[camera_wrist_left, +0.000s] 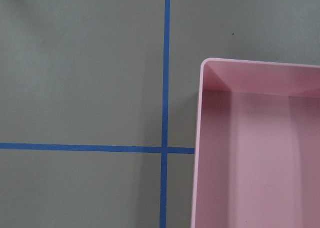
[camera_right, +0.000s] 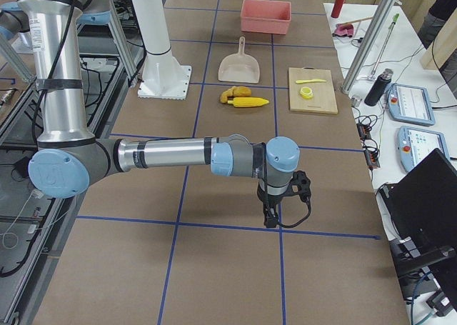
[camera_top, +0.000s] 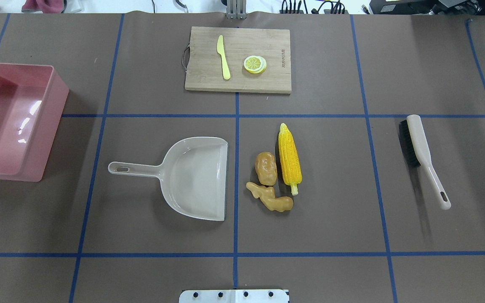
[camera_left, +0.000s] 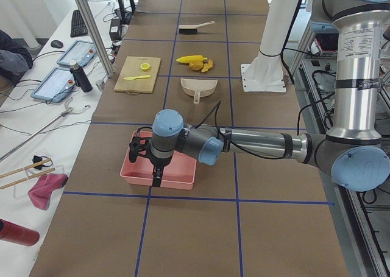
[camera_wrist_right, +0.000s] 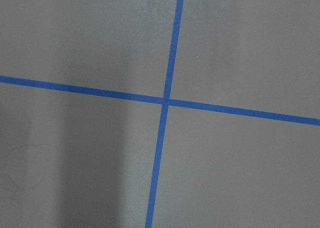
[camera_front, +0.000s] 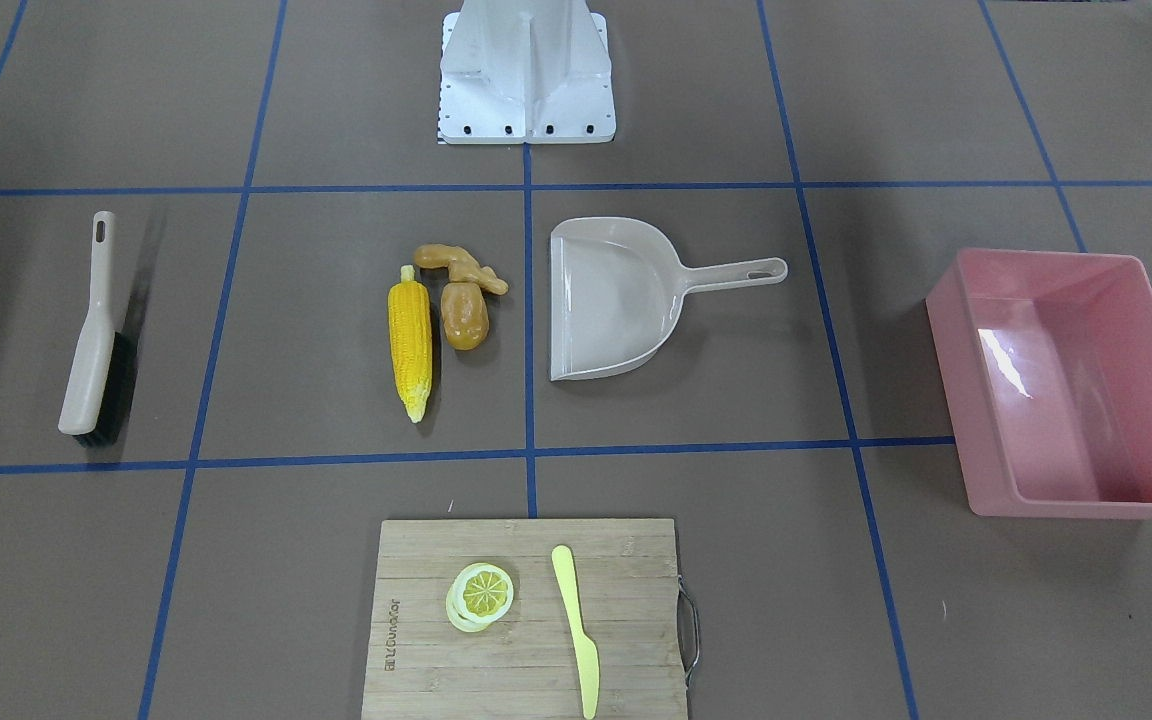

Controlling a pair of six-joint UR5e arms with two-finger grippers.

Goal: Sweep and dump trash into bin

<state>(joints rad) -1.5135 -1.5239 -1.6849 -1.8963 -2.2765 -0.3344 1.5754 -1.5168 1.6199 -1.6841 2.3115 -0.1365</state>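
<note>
Bright, sharp; glare inside bin (camera_top: 6, 143); soft shadows.

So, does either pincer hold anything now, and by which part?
Nothing is held. The brush, the dustpan and the trash lie free on the table; the left pincer hangs over the pink bin, the right pincer over bare table.

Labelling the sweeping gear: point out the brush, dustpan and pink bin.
Beige brush with black bristles (camera_top: 421, 147), overhead view, beige back.
Beige plastic dustpan (camera_top: 198, 176), overhead view, scoop floor.
Large pink rectangular plastic tub (camera_top: 45, 126), overhead view, outer side wall.
</note>
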